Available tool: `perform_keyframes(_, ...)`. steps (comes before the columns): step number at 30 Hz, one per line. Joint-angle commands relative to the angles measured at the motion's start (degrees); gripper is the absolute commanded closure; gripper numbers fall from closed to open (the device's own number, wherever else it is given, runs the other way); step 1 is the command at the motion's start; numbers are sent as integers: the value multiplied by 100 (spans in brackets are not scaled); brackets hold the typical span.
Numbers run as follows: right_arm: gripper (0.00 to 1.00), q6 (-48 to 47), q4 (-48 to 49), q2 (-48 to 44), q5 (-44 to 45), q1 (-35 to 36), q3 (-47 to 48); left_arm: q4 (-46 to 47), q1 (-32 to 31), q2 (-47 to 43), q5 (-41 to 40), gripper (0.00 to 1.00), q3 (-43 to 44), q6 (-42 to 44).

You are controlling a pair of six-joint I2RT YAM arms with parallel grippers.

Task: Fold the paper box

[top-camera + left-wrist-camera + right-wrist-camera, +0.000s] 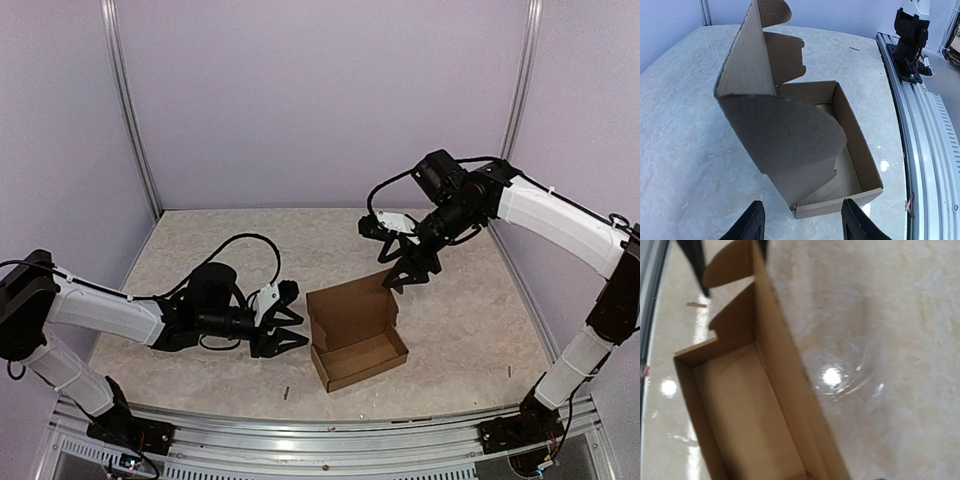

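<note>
1. Left tool [299, 316]: lies low over the table [450, 330], left of centre, and points right at the box's left end. Its two fingers [754, 222] stand apart with nothing between them. In the left wrist view the near corner of the box sits just ahead of the fingertips, with bare table between, so the tool is close to the box but not touching it.
2. Paper box [365, 372]: plain brown cardboard, resting on the table just right of centre, between the two tools. The shallow rectangular tray [860, 150] opens upward, its four low walls are standing, and only its own bare cardboard floor shows inside.
3. Lid [350, 310]: rises roughly upright from the tray's far long wall. A rounded tab [790, 135] at its left end curves in over the tray, and a second tab shape shows at the far end of the lid in the left wrist view. All visible surfaces are unprinted brown.
4. Right tool [400, 278]: reaches down from the upper right to the lid's top right corner. In the top view its jaws look apart and its tip sits at that corner. The views do not settle whether it touches the cardboard. The right wrist view looks along the lid's edge into the tray.
</note>
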Motion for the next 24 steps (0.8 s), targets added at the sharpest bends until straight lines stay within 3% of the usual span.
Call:
perform_keyframes(1,38,-33,-55,172,299,186,306,-141,-228,-823,-429,47,-390,-386)
perform_keyframes(6,41,-268,-145,534,861,640,366,-138,-457,-1528,-936,45,-820,-971)
perform_keyframes(11,58,-308,-140,633,1284,963,262,142,-615,-1887,-1399,45,-1232,-1437)
perform_keyframes(24,86,-188,1010,-312,2531,1480,-1086,442,-852,-1670,-1771,46,-1458,-1771)
